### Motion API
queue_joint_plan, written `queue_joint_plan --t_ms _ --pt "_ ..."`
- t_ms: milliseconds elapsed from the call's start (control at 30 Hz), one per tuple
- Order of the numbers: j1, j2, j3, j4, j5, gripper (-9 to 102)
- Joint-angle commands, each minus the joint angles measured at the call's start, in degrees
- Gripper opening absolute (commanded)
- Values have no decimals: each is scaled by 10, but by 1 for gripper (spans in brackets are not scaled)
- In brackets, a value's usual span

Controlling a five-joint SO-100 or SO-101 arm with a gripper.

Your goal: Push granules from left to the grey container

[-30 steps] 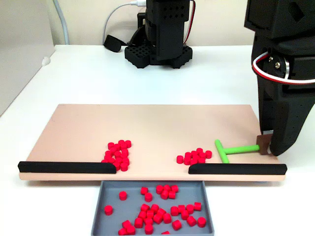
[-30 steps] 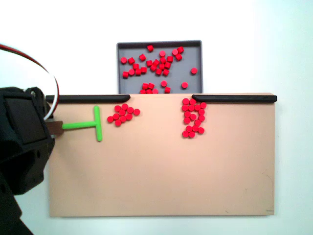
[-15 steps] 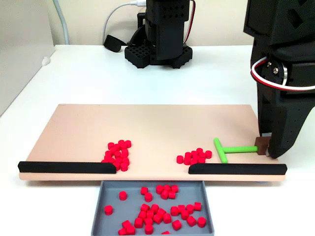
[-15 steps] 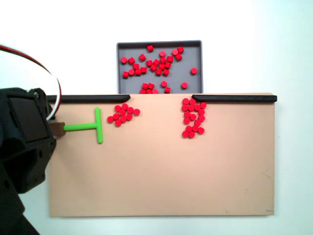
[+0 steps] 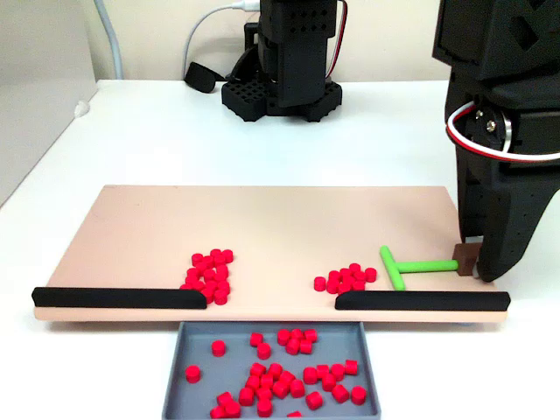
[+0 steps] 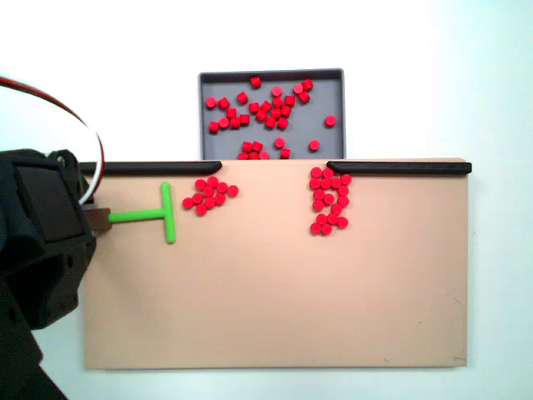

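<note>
At the board's edge, my gripper [image 5: 473, 260] is holding the green pusher [image 6: 150, 215]; granules [image 6: 209, 194] are lying just beyond its crossbar, handle pointing at them.

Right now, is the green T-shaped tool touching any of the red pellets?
No, in the fixed view from above the green tool lies apart from the nearest red pellets, with bare board between them.

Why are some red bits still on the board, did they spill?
Nothing looks spilled. Two clusters of granules sit on the board, waiting by the gap before the grey container. None lie on the table.
</note>
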Motion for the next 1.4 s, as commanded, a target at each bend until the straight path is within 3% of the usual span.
queue_joint_plan --t_ms 0,1367 --pt "7 5 -4 -1 -11 0" --pt "47 17 4 1 -30 0"
